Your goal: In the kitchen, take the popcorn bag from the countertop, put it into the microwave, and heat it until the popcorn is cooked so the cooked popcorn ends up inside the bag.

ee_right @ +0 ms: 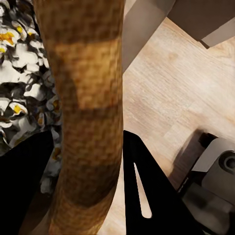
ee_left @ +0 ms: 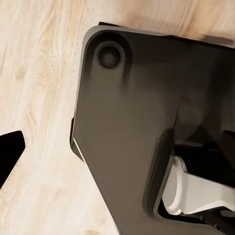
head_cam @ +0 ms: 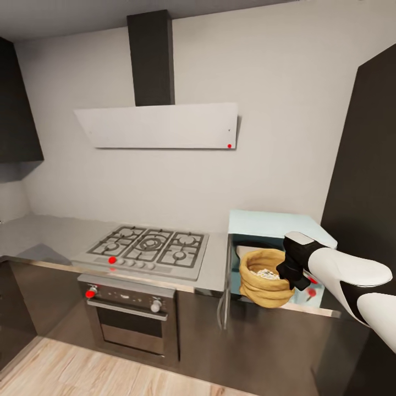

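Popcorn bag: rolled rim pinched in right gripper, before open microwave; holds white popcorn, apparently popped.

Soft, even light fills the head view, with the pale wall bright, the dark cabinets almost featureless, and a dull sheen on the grey countertop. Straight lines lean outward toward the corners, and the render looks slightly smeared, without crisp detail. In the right wrist view the popcorn bag is very close, its weave coarse and blocky with a brighter patch across the middle, while the wood floor in the left wrist view is washed out and pale.
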